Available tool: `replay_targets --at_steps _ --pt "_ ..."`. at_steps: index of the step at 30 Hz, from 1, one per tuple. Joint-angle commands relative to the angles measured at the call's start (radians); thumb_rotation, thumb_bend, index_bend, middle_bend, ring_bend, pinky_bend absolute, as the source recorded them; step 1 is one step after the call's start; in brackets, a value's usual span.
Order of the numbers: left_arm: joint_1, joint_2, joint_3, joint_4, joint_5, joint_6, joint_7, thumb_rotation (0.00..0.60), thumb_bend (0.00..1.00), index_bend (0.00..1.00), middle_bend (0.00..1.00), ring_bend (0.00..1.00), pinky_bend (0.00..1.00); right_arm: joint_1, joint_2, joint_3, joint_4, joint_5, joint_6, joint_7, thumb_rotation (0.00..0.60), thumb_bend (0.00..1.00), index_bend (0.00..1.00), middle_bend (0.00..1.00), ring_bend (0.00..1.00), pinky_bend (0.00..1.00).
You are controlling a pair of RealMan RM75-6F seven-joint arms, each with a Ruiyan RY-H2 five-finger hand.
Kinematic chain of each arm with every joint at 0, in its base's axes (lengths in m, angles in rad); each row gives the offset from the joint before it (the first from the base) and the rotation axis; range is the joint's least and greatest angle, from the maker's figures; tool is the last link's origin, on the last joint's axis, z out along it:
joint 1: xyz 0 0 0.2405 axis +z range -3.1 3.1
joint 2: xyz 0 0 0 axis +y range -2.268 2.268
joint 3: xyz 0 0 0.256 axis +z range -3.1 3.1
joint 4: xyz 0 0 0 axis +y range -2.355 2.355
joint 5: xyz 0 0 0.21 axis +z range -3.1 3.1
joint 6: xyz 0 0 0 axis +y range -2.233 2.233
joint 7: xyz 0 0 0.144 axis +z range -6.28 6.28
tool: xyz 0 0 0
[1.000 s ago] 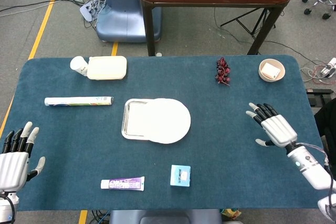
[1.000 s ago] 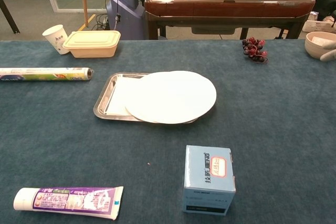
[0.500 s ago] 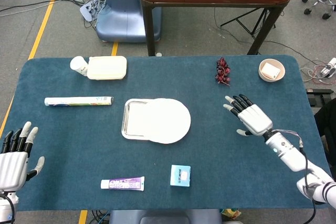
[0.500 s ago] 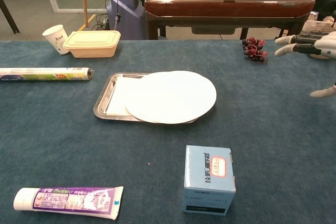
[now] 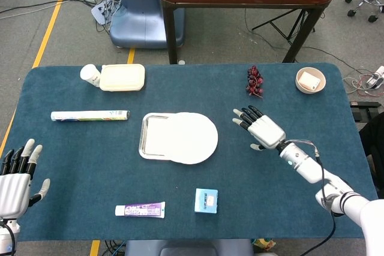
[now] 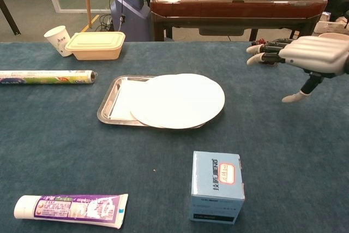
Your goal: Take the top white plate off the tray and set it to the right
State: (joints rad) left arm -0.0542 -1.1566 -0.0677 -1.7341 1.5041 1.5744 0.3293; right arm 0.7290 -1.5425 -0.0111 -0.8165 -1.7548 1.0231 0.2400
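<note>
Two hands were in view, and neither held anything. The right hand (image 5: 261,130) hung above the table (image 5: 72,148) with its fingers spread and pointing at the plate (image 5: 191,138), palm down, probably so the fingers could slide onto or under the rim. The plate lay just beyond those fingertips, apart from them. It sat on the tray (image 5: 146,136) with its near edge overhanging the tray's rim toward the hand, which likely left a lip to get hold of. The bare stretch of table under and behind the hand looked like the fitting spot to set the plate down.

Beyond the hand's knuckle side lay a bunch of dark grapes (image 5: 254,81), and further off a small bowl (image 5: 310,80). On its thumb side, nearer the robot, stood a small blue box (image 5: 206,200), with a tube (image 5: 140,210) past it. None of these lay between the fingers and the plate. Far across the tray were a foil roll (image 5: 89,115), a lidded container (image 5: 122,77) and a paper cup (image 5: 90,75). The left hand (image 5: 16,178) hung above the table's near left corner, fingers open, well apart from everything.
</note>
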Motion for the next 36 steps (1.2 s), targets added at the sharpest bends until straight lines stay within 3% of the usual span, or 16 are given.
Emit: replay_targets --at_steps 1,9,16,27,36 --pt "0.000 0.002 0.000 0.000 -0.002 0.000 -0.003 0.600 0.32 0.00 0.00 0.00 0.00 0.020 -0.023 -0.005 0.018 -0.002 -0.011 0.002 0.600 0.25 0.12 0.01 0.00 0.00" --pt "0.000 0.005 0.000 0.000 -0.002 -0.002 -0.011 0.600 0.32 0.00 0.00 0.00 0.00 0.068 -0.080 -0.017 0.070 -0.002 -0.035 -0.009 0.600 0.25 0.12 0.01 0.00 0.00" --pt "0.001 0.010 -0.003 0.000 -0.008 0.000 -0.022 0.600 0.32 0.00 0.00 0.00 0.00 0.096 -0.128 -0.029 0.120 -0.007 -0.028 -0.002 0.600 0.35 0.12 0.01 0.00 0.00" --pt "0.001 0.012 -0.001 -0.002 -0.005 0.002 -0.026 0.600 0.32 0.00 0.00 0.00 0.00 0.137 -0.185 -0.044 0.183 -0.007 -0.028 0.017 0.600 0.35 0.12 0.00 0.00 0.00" --pt "0.004 0.020 -0.003 -0.003 -0.005 0.008 -0.040 0.600 0.32 0.00 0.00 0.00 0.00 0.167 -0.229 -0.059 0.229 -0.008 -0.036 0.034 0.600 0.41 0.12 0.00 0.00 0.00"
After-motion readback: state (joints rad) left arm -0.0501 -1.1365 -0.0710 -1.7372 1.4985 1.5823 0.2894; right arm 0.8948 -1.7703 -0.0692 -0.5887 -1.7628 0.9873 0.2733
